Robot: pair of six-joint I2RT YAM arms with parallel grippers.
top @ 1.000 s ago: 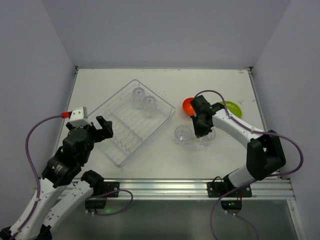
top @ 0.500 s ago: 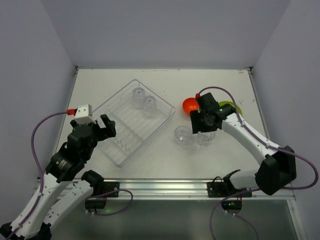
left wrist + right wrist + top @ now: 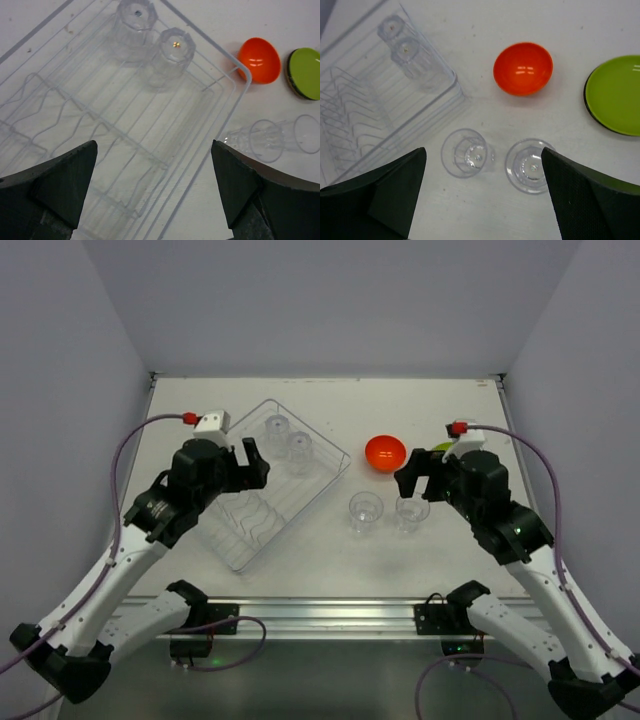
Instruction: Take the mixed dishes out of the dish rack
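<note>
With left gripper (image 3: 154,145) and right gripper (image 3: 484,150) both spread empty, two clear tumblers (image 3: 276,428) stood in the ridged see-through dish rack (image 3: 285,505), while two more tumblers (image 3: 365,510), a glossy orange bowl (image 3: 385,452) and a round green plate (image 3: 615,100) sat beside it.

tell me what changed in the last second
The right hand opened, rose away from the tumbler standing beside the other loose tumbler, and drew back to the right. The left hand, open throughout, moved farther over the dish rack toward the two tumblers inside. Bowl, plate, rack and all tumblers stayed put.
</note>
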